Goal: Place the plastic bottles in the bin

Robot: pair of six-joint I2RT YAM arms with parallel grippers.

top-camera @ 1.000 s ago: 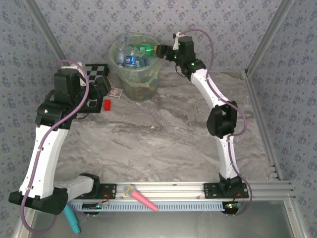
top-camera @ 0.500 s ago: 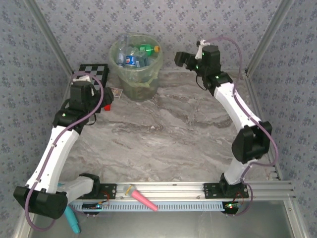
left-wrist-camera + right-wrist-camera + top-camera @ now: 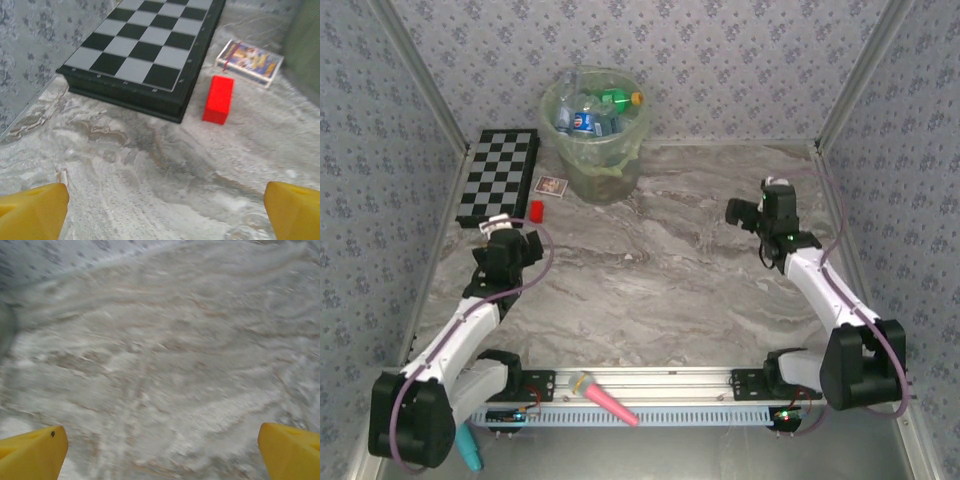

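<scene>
The round pale-green bin point(image 3: 596, 165) stands at the back of the table with several plastic bottles point(image 3: 592, 112) piled inside it, a green one with an orange cap on top. My left gripper point(image 3: 525, 243) hangs low over the left side of the table, open, its yellow fingertips point(image 3: 35, 210) wide apart over bare marble. Far to the right, my right gripper point(image 3: 736, 211) is also open with nothing between its yellow fingertips point(image 3: 32, 452).
A black-and-white chessboard point(image 3: 500, 175) point(image 3: 145, 45) lies at the back left. Beside it sit a small red block point(image 3: 536, 210) point(image 3: 218, 99) and a flat picture card point(image 3: 552, 186) point(image 3: 250, 59). A pink tool point(image 3: 605, 398) and a teal tool point(image 3: 467, 450) rest at the near rail.
The right gripper let a green bottle fall into the bin, then drew back to the right side of the table. The left arm pulled back toward me and lowered.
</scene>
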